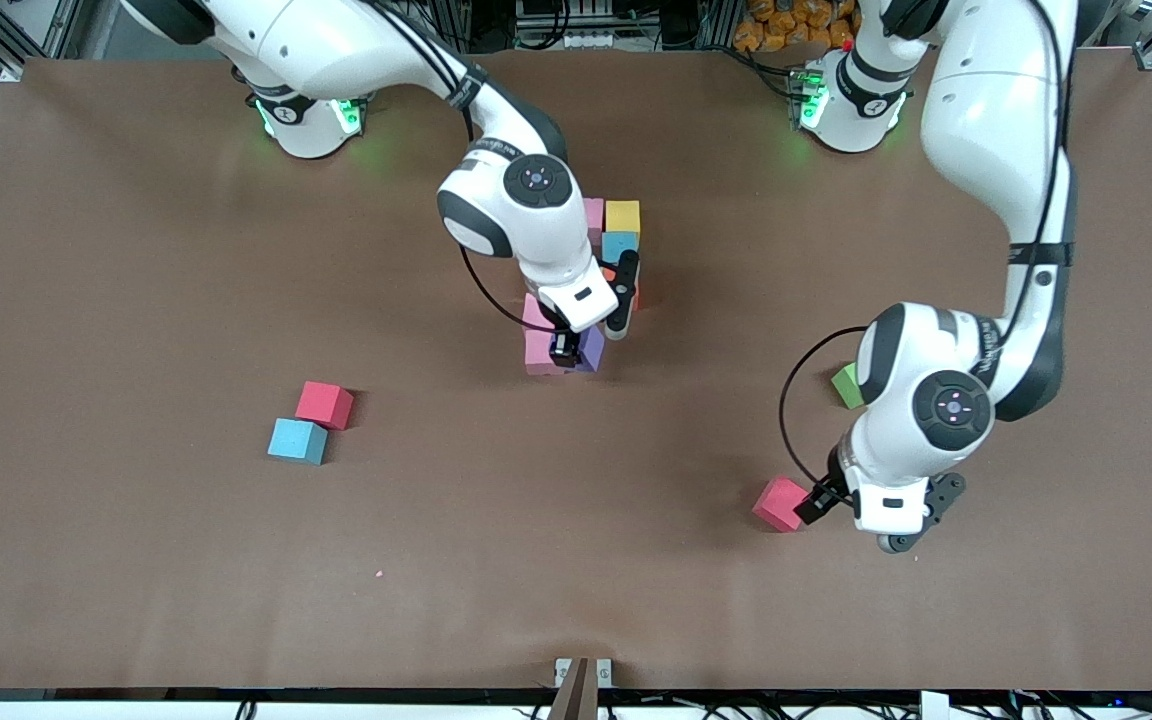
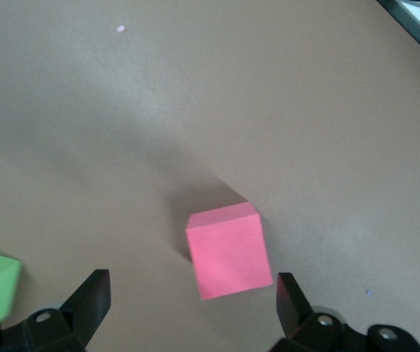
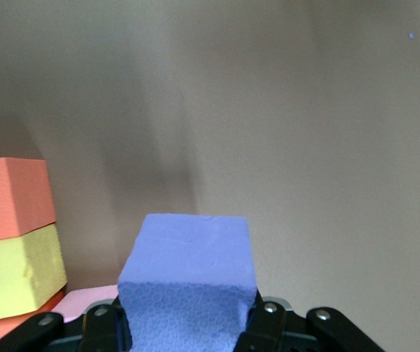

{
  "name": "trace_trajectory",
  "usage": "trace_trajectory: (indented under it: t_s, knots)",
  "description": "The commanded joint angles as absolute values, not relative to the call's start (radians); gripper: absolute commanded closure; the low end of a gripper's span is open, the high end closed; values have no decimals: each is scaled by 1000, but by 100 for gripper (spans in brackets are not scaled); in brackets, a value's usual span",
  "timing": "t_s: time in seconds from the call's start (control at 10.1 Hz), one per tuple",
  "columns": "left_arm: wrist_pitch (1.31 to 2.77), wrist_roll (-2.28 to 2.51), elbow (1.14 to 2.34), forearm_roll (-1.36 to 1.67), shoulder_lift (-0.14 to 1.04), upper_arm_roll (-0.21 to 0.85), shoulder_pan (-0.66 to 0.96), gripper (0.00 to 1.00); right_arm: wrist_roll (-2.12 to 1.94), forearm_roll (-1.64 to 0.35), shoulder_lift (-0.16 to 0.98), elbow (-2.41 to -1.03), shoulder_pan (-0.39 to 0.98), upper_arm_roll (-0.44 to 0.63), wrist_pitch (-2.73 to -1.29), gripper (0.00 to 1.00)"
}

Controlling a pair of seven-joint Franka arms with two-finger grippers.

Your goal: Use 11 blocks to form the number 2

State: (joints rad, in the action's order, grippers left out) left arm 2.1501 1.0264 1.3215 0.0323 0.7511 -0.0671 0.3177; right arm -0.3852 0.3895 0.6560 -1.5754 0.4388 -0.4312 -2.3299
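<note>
Where visible — two blue blocks [image 1: 298, 441].

Right gripper [image 1: 568, 347] apparently clamps a small purple foam cube [image 1: 591, 350] beside the part-built coloured-cube digit [image 1: 620, 228]; left gripper [image 1: 816, 500] by pink foam cube [image 1: 779, 503].

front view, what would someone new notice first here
The right gripper is shut on a purple cube at the part-built cluster of coloured cubes mid-table. Toward the left arm's end, the open left gripper flanks a lone pink cube.
</note>
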Motion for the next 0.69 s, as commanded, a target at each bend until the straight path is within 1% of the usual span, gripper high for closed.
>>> trace_trajectory:
  t_s: [0.0, 0.2, 0.4, 0.59]
  knots:
    - [2210, 1104, 1298, 71, 802, -66, 322, 0, -407, 408, 702, -1532, 477, -428, -2353, 57]
    - [2210, 1130, 1270, 95, 839, -60, 328, 0, -410, 416, 739, -1522, 489, -413, -2355, 57]
    - [2212, 1137, 1269, 121, 854, -66, 331, 0, -410, 416, 750, -1525, 526, -373, -2355, 57]
    - [2212, 1134, 1269, 121, 867, -69, 330, 0, -411, 416, 767, -1534, 525, -371, -2356, 57]
